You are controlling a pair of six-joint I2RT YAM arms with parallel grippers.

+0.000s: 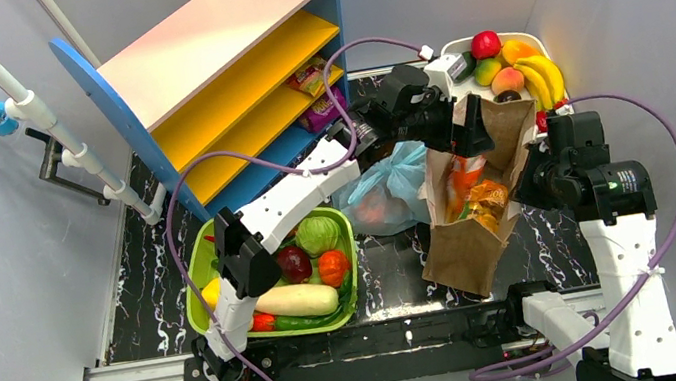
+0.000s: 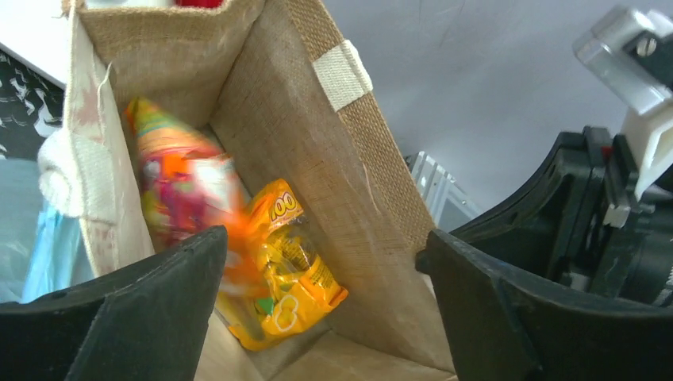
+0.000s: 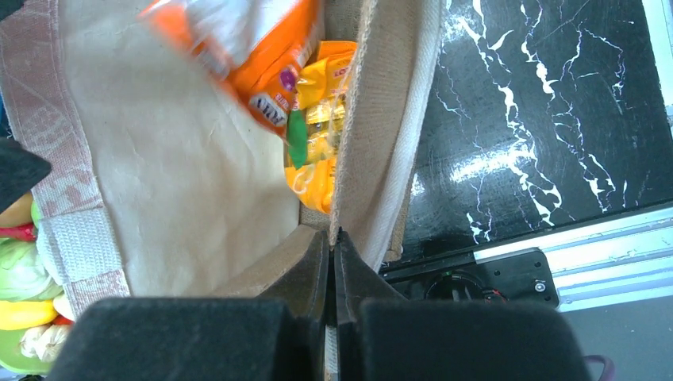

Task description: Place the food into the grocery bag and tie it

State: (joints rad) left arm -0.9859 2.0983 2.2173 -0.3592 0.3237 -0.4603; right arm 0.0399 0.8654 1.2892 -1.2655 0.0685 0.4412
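Only "OO" reads on the yellow packet [image 2: 292, 274] in the burlap bag [image 2: 317, 159].

Surface: black table [image 1: 562, 228] with white marble veining, metal rail along its near edge.

Directly on it:
- 8 o'clock: green basket [image 1: 349, 239].
- Centre: light-blue grocery bag [image 1: 393, 182], slumped and touching the brown bag.
- 4 o'clock: brown bag [image 1: 465, 252], open-topped and tilted.
- 1 o'clock: white tray [image 1: 511, 34] in the far corner.
- 10 o'clock: blue-sided shelf unit [image 1: 218, 26].
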